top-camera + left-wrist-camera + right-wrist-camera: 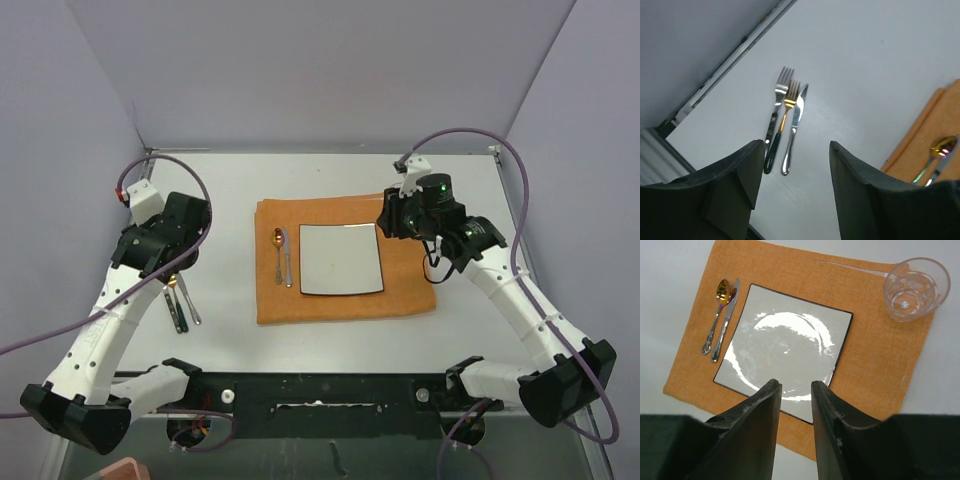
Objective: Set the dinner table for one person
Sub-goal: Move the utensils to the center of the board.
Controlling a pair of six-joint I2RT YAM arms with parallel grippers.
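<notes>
While the white tabletop (pixel 330 170) lies beneath both arms, orange mat (pixel 340 308) at its middle, the left jaws hang spread and empty above two forks (pixel 781 100) and a knife (pixel 796 120). The right jaws, slightly parted, hold nothing over the mat's square plate (pixel 785 355).

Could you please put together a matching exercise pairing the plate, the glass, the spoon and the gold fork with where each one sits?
1. square white plate
2. clear glass
3. gold-bowled spoon
4. gold fork

A. on the bare dinner table, between a silver fork and a table knife
B. at a corner of the orange placemat
C. middle of the placemat
D. on the placemat, beside a second knife

Pairs: 1-C, 2-B, 3-D, 4-A
</notes>
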